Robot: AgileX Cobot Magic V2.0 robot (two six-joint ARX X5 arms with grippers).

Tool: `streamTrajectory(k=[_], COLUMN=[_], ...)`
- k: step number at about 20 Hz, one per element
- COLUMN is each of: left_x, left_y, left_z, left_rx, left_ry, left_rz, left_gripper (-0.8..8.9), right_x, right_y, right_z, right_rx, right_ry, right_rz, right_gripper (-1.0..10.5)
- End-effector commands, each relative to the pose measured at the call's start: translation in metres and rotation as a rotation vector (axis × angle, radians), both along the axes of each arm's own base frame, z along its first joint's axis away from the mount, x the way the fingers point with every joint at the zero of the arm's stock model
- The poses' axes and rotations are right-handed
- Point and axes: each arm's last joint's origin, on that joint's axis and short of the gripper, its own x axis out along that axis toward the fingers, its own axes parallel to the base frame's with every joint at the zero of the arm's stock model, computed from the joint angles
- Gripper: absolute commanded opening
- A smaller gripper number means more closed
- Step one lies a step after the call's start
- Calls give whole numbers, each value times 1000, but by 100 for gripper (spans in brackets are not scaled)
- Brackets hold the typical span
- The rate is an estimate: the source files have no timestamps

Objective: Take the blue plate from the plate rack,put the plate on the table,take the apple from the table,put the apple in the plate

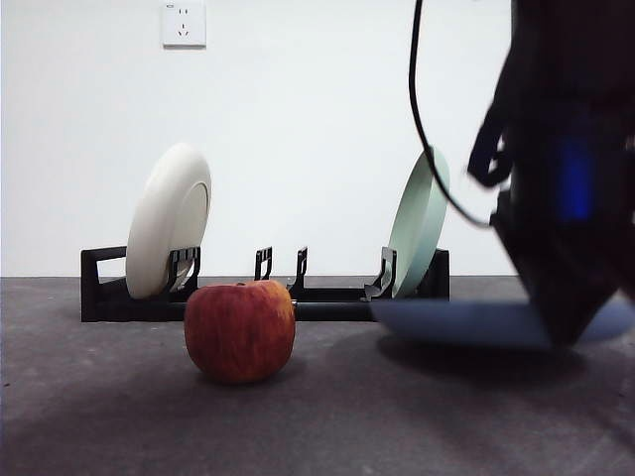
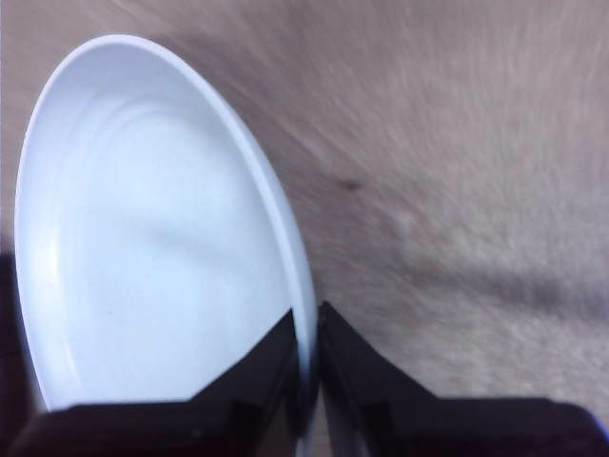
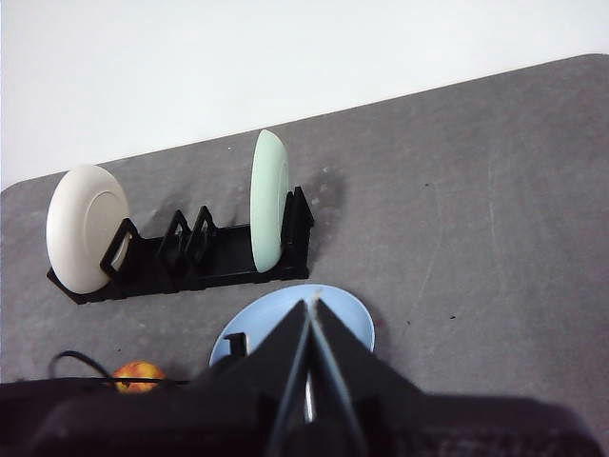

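Left claw (image 2: 306,328) is clamping the blue plate (image 2: 152,238) by its rim, holding it level just above the bench (image 1: 327,416). Right claw (image 3: 310,319) is sitting closed, high above the plate

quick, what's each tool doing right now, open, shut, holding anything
Left tool: shut on the blue plate rim.
Right tool: shut, holding nothing, high above the table.
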Motion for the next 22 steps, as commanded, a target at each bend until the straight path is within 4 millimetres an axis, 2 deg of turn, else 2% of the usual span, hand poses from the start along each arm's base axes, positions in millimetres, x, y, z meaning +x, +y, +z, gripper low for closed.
streamTrajectory(k=[1,3,15,17,20,22], left_x=[2,2,4,5,5,5], left_y=[0,-2,3,4,6,7], left_z=[-20,-25,-27,-28,-28,-28], left_rx=[32,14,-1,13,24,31], left_ry=[56,102,158,162,166,165], left_rz=[16,24,94,104,114,116], left_gripper=[-9,-9,10,55,176,195], right_x=[-1,-1,-1,-1,-1,-1], right_y=[0,0,0,0,0,0], right_z=[0,-1,-1,-1,-1,-1], right_rx=[7,7,11,11,11,11], right_ry=[8,13,17,18,18,18], right_rz=[-1,-1,10,9,9,9], right_gripper=[0,0,0,0,0,0])
